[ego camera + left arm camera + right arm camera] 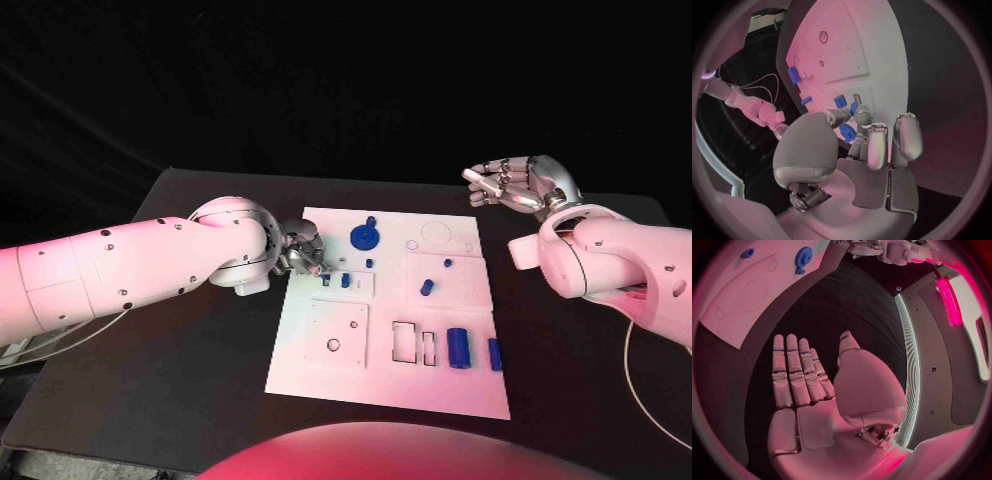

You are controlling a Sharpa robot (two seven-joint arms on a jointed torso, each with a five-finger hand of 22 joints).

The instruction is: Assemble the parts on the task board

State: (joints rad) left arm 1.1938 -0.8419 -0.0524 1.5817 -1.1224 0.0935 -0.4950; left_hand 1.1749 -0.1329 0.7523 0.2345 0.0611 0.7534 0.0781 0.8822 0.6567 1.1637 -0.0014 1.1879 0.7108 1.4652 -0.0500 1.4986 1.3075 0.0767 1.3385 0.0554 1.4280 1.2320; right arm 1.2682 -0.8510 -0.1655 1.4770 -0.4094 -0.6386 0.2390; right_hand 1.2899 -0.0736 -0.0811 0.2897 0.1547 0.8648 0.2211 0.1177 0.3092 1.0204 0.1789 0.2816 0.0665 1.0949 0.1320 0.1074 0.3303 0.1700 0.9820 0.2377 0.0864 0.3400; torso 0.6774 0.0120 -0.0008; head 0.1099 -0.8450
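Several blue parts [459, 347] lay loose across your task board [389, 390] at frame centre, so most assembly remained. Your left hand [300, 250] pinched a blue piece [847, 133] at the board's upper-left edge; right hand [522, 183] hung spread, empty.

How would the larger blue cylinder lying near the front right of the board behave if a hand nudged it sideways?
The blue cylinder lies on its side on the task board, so it would probably roll rather than slide. It looks rigid, likely light plastic. The smaller blue piece beside it might stop it.
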